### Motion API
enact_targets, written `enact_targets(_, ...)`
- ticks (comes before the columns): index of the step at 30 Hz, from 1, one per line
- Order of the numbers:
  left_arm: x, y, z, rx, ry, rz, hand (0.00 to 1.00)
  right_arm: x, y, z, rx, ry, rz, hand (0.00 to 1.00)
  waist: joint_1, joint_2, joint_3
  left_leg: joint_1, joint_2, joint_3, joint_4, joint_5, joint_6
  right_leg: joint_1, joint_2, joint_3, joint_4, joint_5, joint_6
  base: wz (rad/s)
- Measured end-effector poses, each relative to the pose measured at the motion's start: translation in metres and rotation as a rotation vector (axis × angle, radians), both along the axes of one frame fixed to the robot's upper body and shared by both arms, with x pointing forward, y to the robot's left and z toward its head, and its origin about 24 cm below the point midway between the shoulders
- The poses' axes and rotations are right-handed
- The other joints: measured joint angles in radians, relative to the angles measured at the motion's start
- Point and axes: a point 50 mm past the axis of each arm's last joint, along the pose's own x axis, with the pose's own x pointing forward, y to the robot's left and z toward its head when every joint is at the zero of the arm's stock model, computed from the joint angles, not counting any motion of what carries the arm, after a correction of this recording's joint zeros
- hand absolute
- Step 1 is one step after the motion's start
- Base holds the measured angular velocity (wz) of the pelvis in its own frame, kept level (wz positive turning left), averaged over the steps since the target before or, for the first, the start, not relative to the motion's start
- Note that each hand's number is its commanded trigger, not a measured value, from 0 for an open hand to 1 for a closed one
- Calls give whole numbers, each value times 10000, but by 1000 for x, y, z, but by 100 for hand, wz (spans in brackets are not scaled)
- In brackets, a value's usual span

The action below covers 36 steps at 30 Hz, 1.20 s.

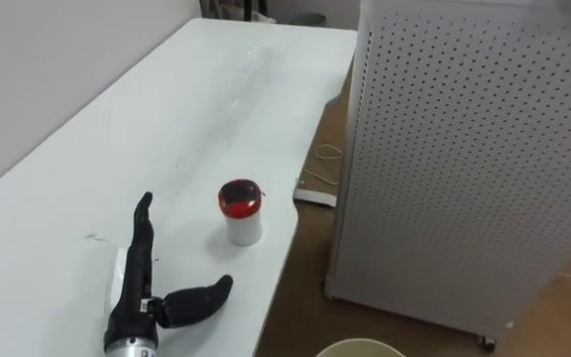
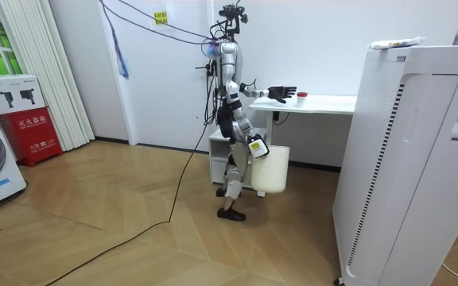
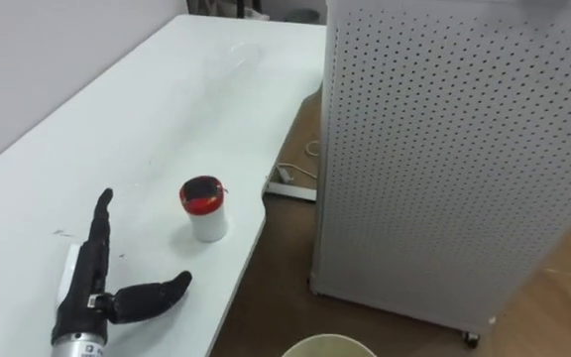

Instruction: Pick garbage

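The left hand (image 1: 135, 293) was stretched over the counter (image 1: 87, 149), fingers straight, thumb spread wide, holding nothing. One red-lidded white cup (image 1: 242, 211) stood near it by the counter's right edge. One white bin (image 2: 270, 168) hung beside the right hand (image 2: 256, 147).

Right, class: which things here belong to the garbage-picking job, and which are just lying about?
Job:
- red-lidded white cup on the table
- left hand, open beside it
- cream bin at the robot's side

Lying about:
- perforated white cabinet
- power strip
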Motion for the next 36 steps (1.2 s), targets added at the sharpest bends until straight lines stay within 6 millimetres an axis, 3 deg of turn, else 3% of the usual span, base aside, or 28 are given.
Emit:
enact_targets(3, 0, 0, 0, -3, 2, -7, 0, 0, 0, 0, -10, 0, 88, 100, -38, -76, 2, 81, 122, -9, -97, 15, -46, 182, 207, -36, -360, 89, -77, -5)
enact_targets(16, -3, 0, -8, -125, 382, 30, 0, 0, 3, 0, -11, 64, 883, 100, -256, -170, 38, 477, 238, 42, -441, 41, -92, 542, 362, -31, -726, 127, -113, -2)
enact_targets(21, -5, -2, -14, -447, 668, 50, 0, -1, 5, -1, 31, 111, 904, 100, -437, -177, 54, 558, 392, 97, -38, -32, -215, 780, 434, -33, -684, 118, -126, -1)
enact_targets(27, -9, 9, -24, -525, 1176, 633, 0, -6, 6, -2, 94, 149, 969, 100, -390, -152, 88, 175, 625, 309, 1751, -232, -447, 664, 546, 251, 49, -252, -451, -19)
enact_targets(32, -4, 18, -25, -1505, 1203, 1411, 0, -4, 3, 0, -21, 34, 740, 100, -702, -69, 34, 254, 632, 97, 1361, -250, -487, 426, 597, 242, 568, -428, -636, 6)
enact_targets(36, -4, 20, -29, -1613, 1397, 1598, 0, -10, -2, -1, -128, 154, 427, 100, -905, -59, 12, 623, 635, 145, 657, -182, -602, 434, 621, 258, 558, -435, -653, 4)
